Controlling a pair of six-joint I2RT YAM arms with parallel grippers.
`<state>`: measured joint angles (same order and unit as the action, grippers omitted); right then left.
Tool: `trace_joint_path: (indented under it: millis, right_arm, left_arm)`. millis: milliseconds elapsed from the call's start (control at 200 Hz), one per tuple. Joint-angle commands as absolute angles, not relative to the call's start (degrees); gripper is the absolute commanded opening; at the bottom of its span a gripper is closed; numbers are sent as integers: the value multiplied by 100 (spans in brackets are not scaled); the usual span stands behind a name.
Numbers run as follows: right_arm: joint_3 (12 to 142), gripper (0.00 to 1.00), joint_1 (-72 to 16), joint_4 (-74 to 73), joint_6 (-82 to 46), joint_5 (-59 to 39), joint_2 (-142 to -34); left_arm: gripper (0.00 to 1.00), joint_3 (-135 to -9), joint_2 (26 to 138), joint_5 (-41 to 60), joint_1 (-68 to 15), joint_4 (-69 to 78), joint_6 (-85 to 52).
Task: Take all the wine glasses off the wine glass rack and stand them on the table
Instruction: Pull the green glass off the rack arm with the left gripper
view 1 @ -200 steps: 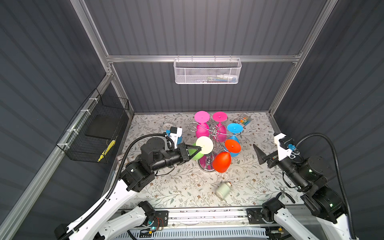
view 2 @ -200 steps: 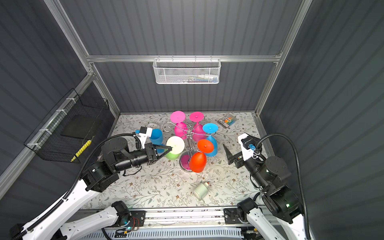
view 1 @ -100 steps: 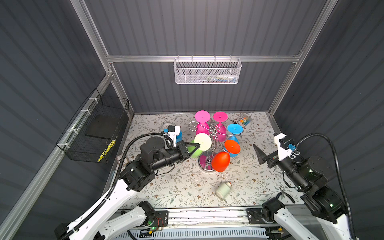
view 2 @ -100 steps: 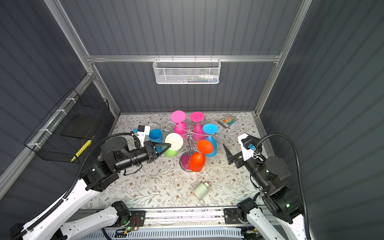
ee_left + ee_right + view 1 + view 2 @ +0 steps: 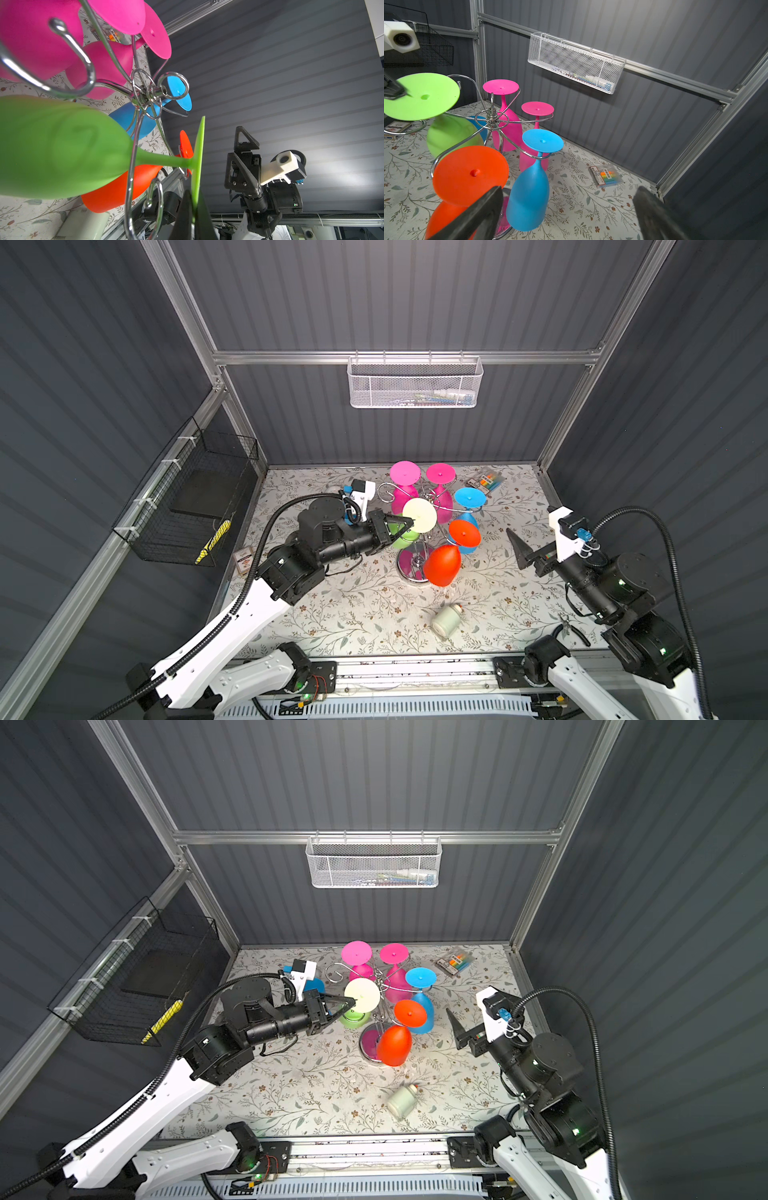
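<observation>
Nearest, a bottle [image 5: 445, 619] lies on the counter [image 5: 353, 614] before the rack [image 5: 409, 566], and the right hand [image 5: 569, 190] hangs spread wide, well off to the rack's right. Further back, at the rack's left, the left hand [image 5: 410, 521] pinches the foot rim of the green glass [image 5: 404, 538], which hangs bowl-down and tilted, its stem crossing a rack arm. Pink glasses [image 5: 405, 472] hang at the rack's far side.

1. Wine glasses in plain sight, five: two pink glasses [image 5: 405, 472], one blue glass [image 5: 469, 498], one orange glass [image 5: 442, 565], one green glass [image 5: 420, 515].
2. One wine glass rack [image 5: 409, 569].
3. Two wall baskets: one white mesh basket [image 5: 413, 385], one black wire basket [image 5: 199, 497].
4. Around the rack in both top views: one white bottle [image 5: 445, 620] at 5 o'clock, one marker pack [image 5: 486, 480] at 1 o'clock, one card box [image 5: 244, 560] at 9 o'clock.
</observation>
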<state>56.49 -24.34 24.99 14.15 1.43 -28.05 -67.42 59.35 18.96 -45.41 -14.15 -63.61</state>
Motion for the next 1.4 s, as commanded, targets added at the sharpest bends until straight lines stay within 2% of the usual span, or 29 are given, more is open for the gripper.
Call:
trace_joint_path:
  millis: [0,845,1396]
  right_arm:
    - [5712,99,-2461,2495,1437,108,-2742]
    - [5625,99,-2460,2548,1441,123,-2638]
    - [5651,99,-2460,2640,1373,106,-2514]
  left_arm:
    - [0,-7003,5998,2216,-4570,-1449,-6294]
    - [0,-8012,6624,2855,-4620,-2783,-6056]
    - [0,-7840,6537,3006,-4786,-2883,-6202]
